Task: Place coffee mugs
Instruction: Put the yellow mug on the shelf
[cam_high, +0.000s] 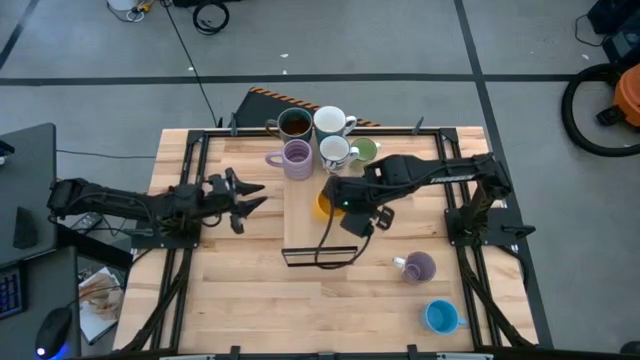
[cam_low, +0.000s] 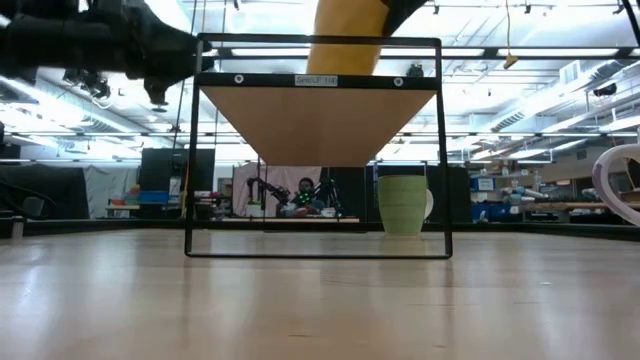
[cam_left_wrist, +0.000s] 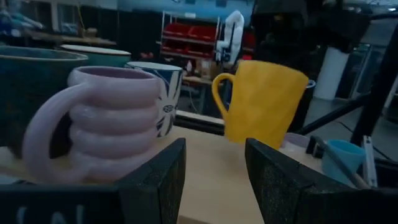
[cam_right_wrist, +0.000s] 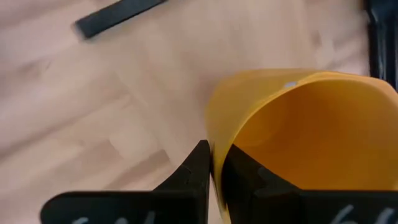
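An orange mug (cam_high: 324, 205) stands upright at the wooden shelf's (cam_high: 305, 225) right part; my right gripper (cam_high: 338, 197) is shut on it. It also shows in the low view as orange mug (cam_low: 345, 35) and in the left wrist view as orange mug (cam_left_wrist: 264, 102). On the shelf's far end stand a dark brown mug (cam_high: 293, 123), a white mug (cam_high: 330, 121), a patterned white mug and a lilac mug (cam_high: 296, 158); a green mug stands on the table, right of that end. A second lilac mug (cam_high: 418, 266) and a blue mug (cam_high: 440, 316) rest on the table. My left gripper (cam_high: 247, 197) hangs open left of the shelf. My right gripper holds the orange mug by its rim (cam_right_wrist: 216, 134), one finger (cam_right_wrist: 252, 180) inside the cup and one finger (cam_right_wrist: 196, 171) outside. It comes from above, slanting in from the table's right. The mug is upright with its base at the shelf top; whether it touches, I cannot tell.
The shelf is a wooden board on a thin black frame (cam_low: 315, 255) with open space beneath it. A black cable (cam_high: 335, 250) loops over the shelf's near end. Bare shelf lies near of the grouped mugs. Arm mounts and rails line both table sides.
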